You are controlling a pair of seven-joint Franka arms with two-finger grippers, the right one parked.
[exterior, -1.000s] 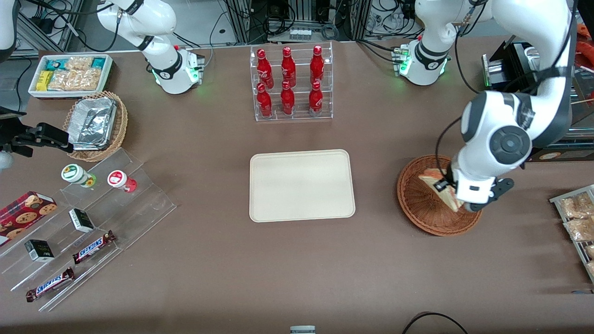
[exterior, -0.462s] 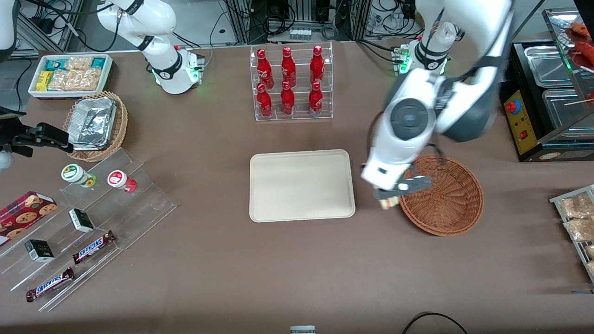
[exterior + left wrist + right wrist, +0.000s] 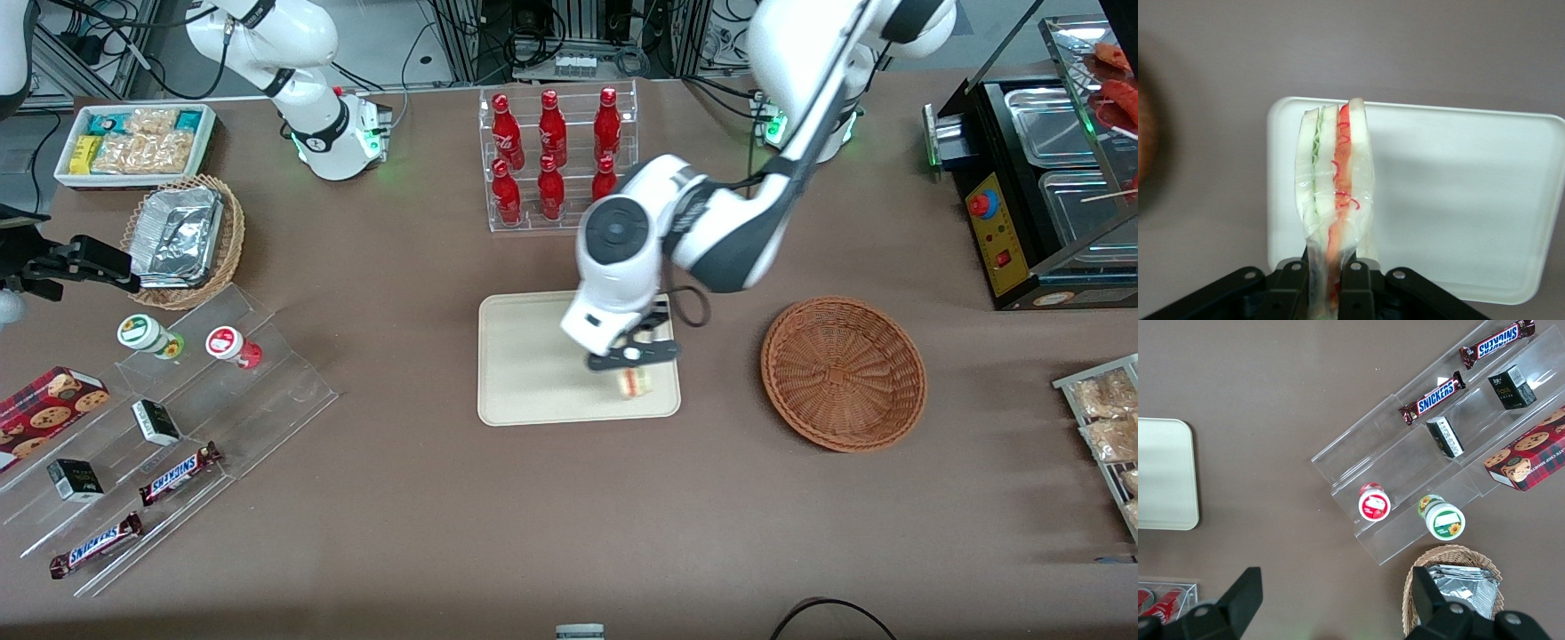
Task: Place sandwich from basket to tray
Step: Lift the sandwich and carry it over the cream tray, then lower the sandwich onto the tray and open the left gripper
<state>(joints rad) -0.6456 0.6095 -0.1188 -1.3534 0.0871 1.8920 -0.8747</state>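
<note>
The jaws are closed narrowly on the sandwich (image 3: 1335, 193), which is pinched at its lower end, its wrapped layers of bread, green and red standing out from the gripper (image 3: 633, 360); the gripper is held over the tray (image 3: 533, 356), at the corner nearest the basket (image 3: 843, 372) and the front camera. A second ago the sandwich was being lifted in the basket, and half a second ago it was carried between basket and tray; the transfer across is thus judged nearly done, with lowering and release remaining. The basket is now seen without anything in it; nothing lies on the tray yet, since the sandwich is held above it in the wrist view. Farther from the camera, red bottles (image 3: 551, 156) are stood in a clear rack.
</note>
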